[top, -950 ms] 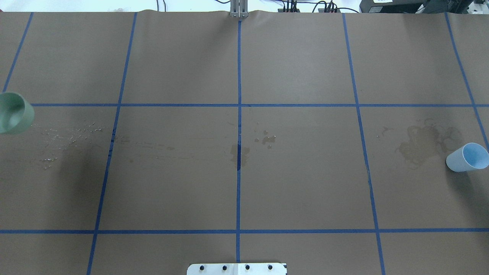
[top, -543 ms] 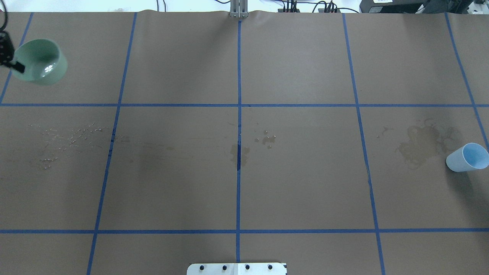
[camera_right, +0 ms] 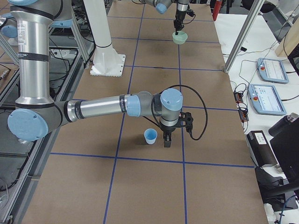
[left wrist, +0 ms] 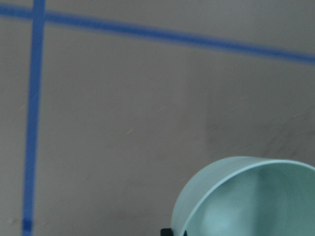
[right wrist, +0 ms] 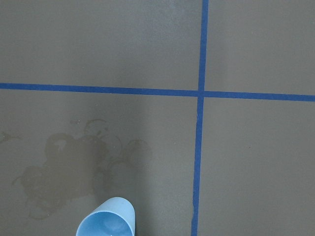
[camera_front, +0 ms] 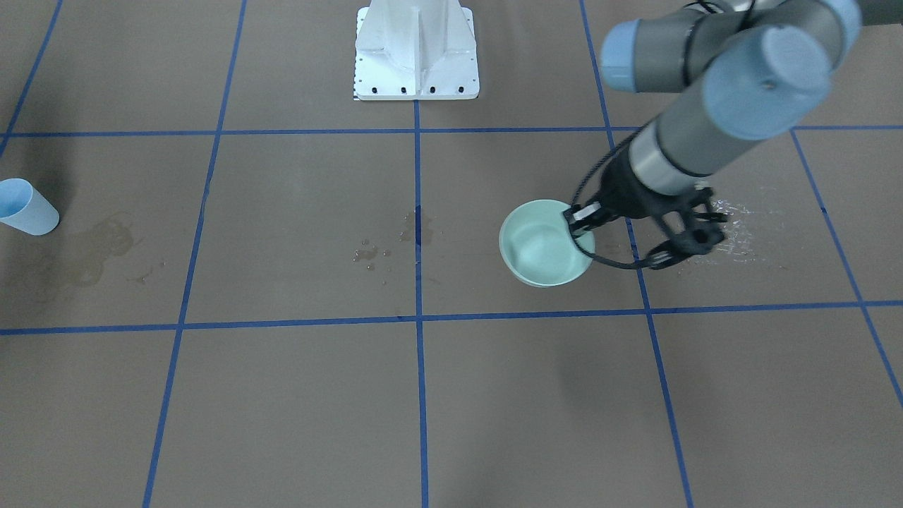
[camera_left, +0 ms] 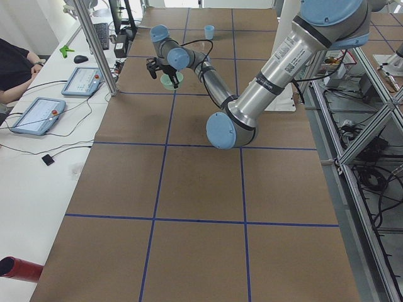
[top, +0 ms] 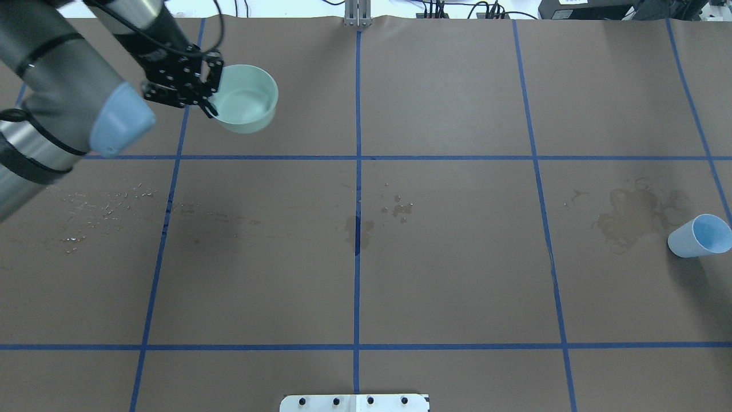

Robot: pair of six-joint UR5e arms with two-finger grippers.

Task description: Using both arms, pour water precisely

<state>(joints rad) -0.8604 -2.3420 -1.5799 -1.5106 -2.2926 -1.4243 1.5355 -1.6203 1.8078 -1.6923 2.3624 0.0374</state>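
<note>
Left gripper (top: 210,105) clamped, outstretched — right gripper (camera_right: 167,141) pointing down.

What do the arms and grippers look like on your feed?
The left arm and right arm are silver-grey tubes with pale-blue joint caps. The left gripper and right gripper are black and two-fingered. A black cable loops at each wrist. The left arm bears a printed label.

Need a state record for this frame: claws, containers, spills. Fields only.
left claw: shut on the rim of the pale green round bowl
bowl: lifted off the table, opening up
right claw: beside the light blue plastic cup, apart from it; open or shut cannot be told
cup: upright on the brown paper table cover
spills: dark wet stain next to the cup; small droplets near the centre line
</note>
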